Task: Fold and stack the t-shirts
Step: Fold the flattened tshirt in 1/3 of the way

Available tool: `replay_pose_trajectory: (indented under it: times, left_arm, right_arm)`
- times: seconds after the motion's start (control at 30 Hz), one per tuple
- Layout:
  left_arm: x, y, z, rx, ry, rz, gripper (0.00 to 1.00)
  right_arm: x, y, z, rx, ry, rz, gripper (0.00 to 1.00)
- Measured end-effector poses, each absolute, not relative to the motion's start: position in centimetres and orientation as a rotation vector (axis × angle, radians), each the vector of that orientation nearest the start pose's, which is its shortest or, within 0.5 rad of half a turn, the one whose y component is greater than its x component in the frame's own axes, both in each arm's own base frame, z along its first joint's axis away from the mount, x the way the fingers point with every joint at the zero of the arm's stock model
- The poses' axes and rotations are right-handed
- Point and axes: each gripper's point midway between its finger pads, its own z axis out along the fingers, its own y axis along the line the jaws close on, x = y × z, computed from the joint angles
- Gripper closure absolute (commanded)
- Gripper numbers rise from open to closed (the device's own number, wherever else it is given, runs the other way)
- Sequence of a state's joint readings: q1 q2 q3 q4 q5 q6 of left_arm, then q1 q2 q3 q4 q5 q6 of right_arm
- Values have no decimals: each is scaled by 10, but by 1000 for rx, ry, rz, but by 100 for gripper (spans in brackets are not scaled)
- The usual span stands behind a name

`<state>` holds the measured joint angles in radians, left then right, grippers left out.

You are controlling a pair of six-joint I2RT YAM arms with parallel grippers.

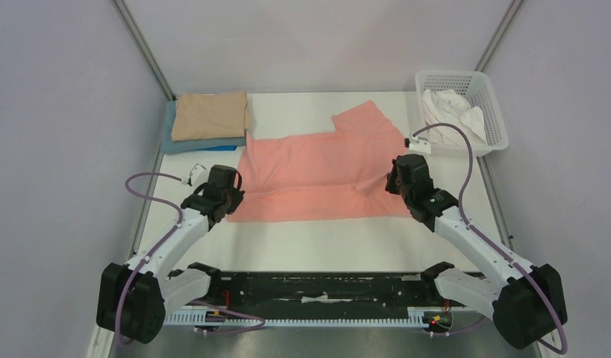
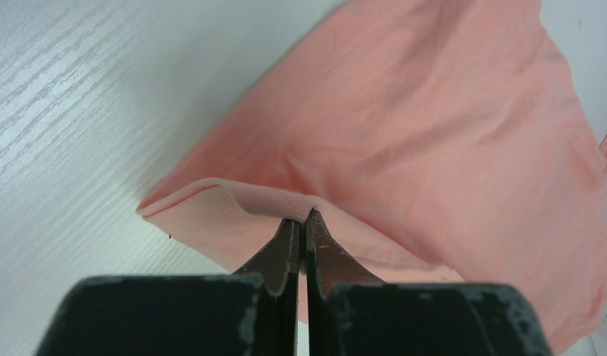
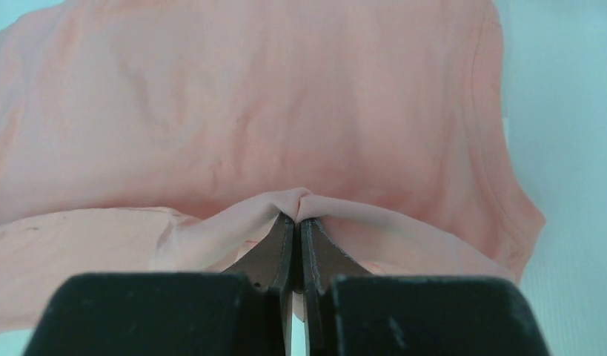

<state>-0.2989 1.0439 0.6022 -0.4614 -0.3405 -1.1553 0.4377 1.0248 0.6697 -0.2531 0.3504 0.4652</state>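
Grip check: left gripper (image 2: 301, 219) is closed on a thin pinch at the near-left corner of the salmon-pink shirt (image 1: 324, 168), and right gripper (image 3: 296, 219) is closed on a raised pucker near its right edge. The jaws are almost touching on both. The shirt lies spread mid-table (image 1: 324, 239), with one sleeve sticking out toward the far right. Risks: both bites are shallow, so cloth may slip out under tension. I can't tell whether each pinch catches every layer; if not, the lower layer drags and the fold skews. Uneven arm travel would also leave a crooked edge. Far left, the tan shirt (image 1: 210, 115) sits folded on the blue shirt (image 1: 184, 145). Far right, the white shirt (image 1: 451, 108) is bunched in the basket (image 1: 499, 123), close to the right arm's cable.
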Motion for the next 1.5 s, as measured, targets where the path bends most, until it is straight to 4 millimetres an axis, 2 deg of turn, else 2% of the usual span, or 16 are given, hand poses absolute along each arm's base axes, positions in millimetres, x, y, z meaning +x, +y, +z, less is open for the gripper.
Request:
replay_pose_trajectory:
  times: [0.27, 0.3, 0.4, 0.47, 0.53, 0.57, 0.6, 0.67, 0.77, 0.8, 0.83, 0.93, 1.07, 1.23, 1.4, 1.5]
  left_arm:
    - [290, -51, 77, -1179, 2100, -235, 97]
    - [292, -51, 76, -1181, 2094, -238, 91]
    - [298, -50, 69, -1191, 2099, -228, 60]
    - [300, -48, 63, -1200, 2105, -210, 47]
    - [302, -44, 57, -1216, 2107, -195, 34]
    - [303, -42, 56, -1224, 2104, -190, 29]
    - [304, -40, 55, -1230, 2099, -186, 27]
    - [308, -38, 59, -1238, 2083, -187, 26]
    - [323, -37, 81, -1229, 2038, -217, 25]
    - [328, -38, 89, -1220, 2023, -233, 25]
    - [339, -42, 120, -1180, 1966, -295, 24]
    - [341, -52, 129, -1127, 1980, -368, 21]
    - [341, -84, 131, -1000, 2074, -537, 20]
    - [327, -122, 98, -872, 2259, -652, 19]
    - [293, -132, 49, -850, 2401, -656, 18]
    - [284, -130, 36, -855, 2426, -644, 17]
  right_arm:
    - [326, 93, 125, 199, 2159, 120, 96]
    - [329, 92, 123, 200, 2162, 112, 95]
    - [338, 89, 116, 204, 2175, 93, 92]
    - [346, 88, 109, 200, 2191, 79, 88]
    - [358, 89, 103, 189, 2214, 61, 76]
    - [365, 89, 99, 186, 2228, 54, 65]
    - [372, 89, 97, 186, 2240, 47, 50]
    - [394, 89, 93, 182, 2271, 24, 36]
    - [428, 90, 101, 167, 2271, 1, 19]
    - [434, 90, 106, 163, 2264, -1, 3]
    - [438, 90, 118, 148, 2246, -2, 2]
    - [430, 92, 122, 126, 2232, 29, 2]
    - [375, 106, 112, 46, 2248, 222, 2]
    - [319, 135, 75, -66, 2321, 474, 2]
    - [314, 149, 62, -112, 2350, 525, 2]
    - [323, 150, 54, -109, 2362, 507, 2]
